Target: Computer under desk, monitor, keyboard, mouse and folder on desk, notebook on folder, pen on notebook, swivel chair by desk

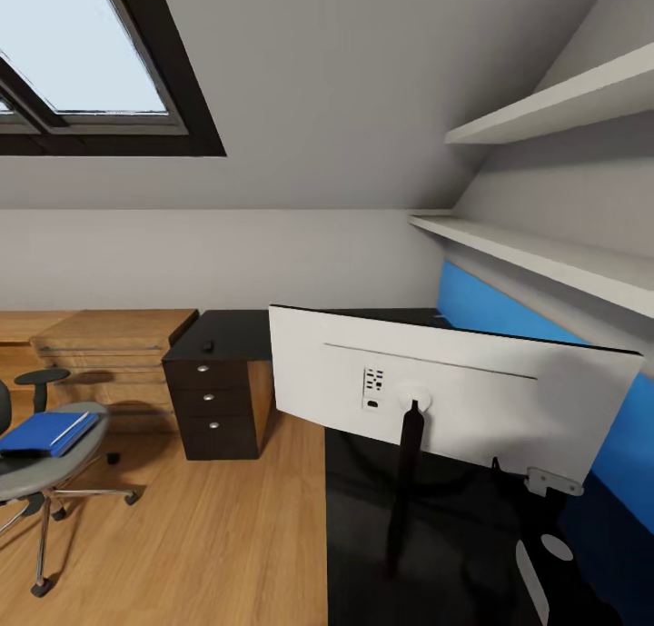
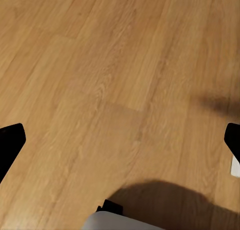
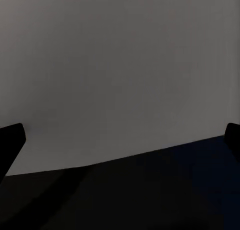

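Black desk [image 1: 227, 333]: monitor [image 1: 454, 394] upright; folder [image 1: 45, 432] on swivel chair [image 1: 41, 476].

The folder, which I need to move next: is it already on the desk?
No, the blue folder lies on the swivel chair seat, apart from the desk.

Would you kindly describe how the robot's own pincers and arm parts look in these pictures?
In each wrist view, the fingertips of the left pincer and the right pincer show as plain black blunt tips at the picture's edges. In the head view, a glossy black arm segment with white patches shows low at the right.
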Motion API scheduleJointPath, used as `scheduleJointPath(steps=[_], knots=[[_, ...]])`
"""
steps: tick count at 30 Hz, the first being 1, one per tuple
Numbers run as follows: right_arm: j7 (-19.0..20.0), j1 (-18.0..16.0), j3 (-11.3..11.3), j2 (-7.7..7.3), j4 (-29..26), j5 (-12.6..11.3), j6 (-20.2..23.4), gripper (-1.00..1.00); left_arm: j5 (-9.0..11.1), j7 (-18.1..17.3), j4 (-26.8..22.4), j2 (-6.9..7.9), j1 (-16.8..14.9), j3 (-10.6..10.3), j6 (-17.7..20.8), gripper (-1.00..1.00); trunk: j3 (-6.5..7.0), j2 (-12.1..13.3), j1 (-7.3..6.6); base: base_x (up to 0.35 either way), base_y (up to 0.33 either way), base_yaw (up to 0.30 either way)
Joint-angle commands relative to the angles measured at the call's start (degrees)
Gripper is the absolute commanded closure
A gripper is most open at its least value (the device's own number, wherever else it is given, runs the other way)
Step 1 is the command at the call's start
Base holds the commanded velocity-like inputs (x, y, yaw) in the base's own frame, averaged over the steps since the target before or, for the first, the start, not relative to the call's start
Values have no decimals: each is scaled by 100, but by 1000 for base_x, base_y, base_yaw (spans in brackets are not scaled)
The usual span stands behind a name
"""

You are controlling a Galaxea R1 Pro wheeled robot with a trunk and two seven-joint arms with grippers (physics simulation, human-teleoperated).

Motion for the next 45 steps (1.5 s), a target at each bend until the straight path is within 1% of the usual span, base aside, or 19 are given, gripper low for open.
scheduleJointPath(steps=[1, 5, 11, 17, 21, 28, 33, 38, 43, 45], knots=[[-16, -4, 1, 0, 4, 29, -13, -100, -25, 3, -10, -2, 2, 25, -2, -100, -6, -5, 1, 9, -1, 0], [-13, -4, 1, 0, 4, 29, -17, -100, -27, 3, -10, -2, 2, 25, 0, -100, -6, -5, 1, -81, 0, 0], [-5, -4, 7, 0, -5, 26, -58, -100, -29, 3, -10, -2, 2, 26, 0, -100, -6, -5, 1, -258, 0, 0], [16, -4, 22, 24, 0, 27, -381, -100, -22, 3, -10, 3, 2, 30, 0, -100, -6, -5, 1, -316, 14, 0], [26, -4, 25, 89, 7, 30, -465, -100, -21, 3, -10, 4, 2, 33, 0, -100, -6, -5, 1, -326, 69, 0], [32, -4, 27, 291, 12, 40, -509, -100, -21, 7, -10, 6, 2, 34, 0, -100, -6, -5, 1, -321, 98, 0], [23, -4, 32, 380, 78, 40, -513, -100, -21, 8, -10, 6, 2, 34, 0, -100, -6, -5, 1, -243, 142, 0], [12, -4, 37, 430, 193, 29, -514, -100, -21, 11, -10, 9, 2, 34, 0, -100, -9, -5, 1, -180, 184, 14], [-13, -4, 25, 518, 231, 22, -519, -100, -21, 12, -10, 33, 2, 34, 0, -100, -33, -5, 1, -96, 94, 120], [-30, -4, 21, 531, 235, 22, -521, -100, -21, 12, -10, 36, 2, 34, 0, -100, -45, -5, 1, -34, 32, 162]])
